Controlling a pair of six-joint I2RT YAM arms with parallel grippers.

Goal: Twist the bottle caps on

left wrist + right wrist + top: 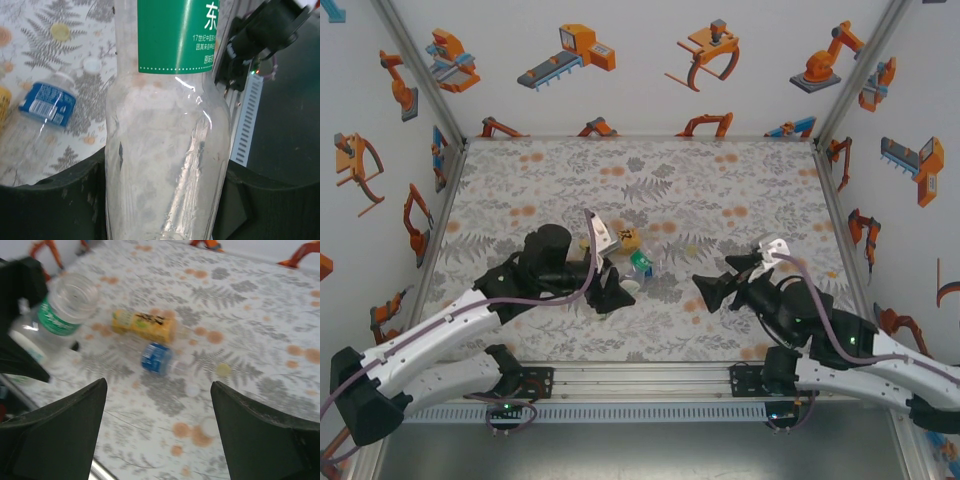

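Left wrist view: left gripper (162,210) jaws clamped on green bottle (167,135), no cap on. Right gripper (157,425) jaws apart, empty. Loose caps (192,389) lie on bench (250,300). Smooth bottle may slip when twisted.

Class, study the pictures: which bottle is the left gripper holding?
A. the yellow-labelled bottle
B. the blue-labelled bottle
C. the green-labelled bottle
C: the green-labelled bottle sits clamped in the left gripper, while the yellow bottle and the blue bottle lie loose on the mat.
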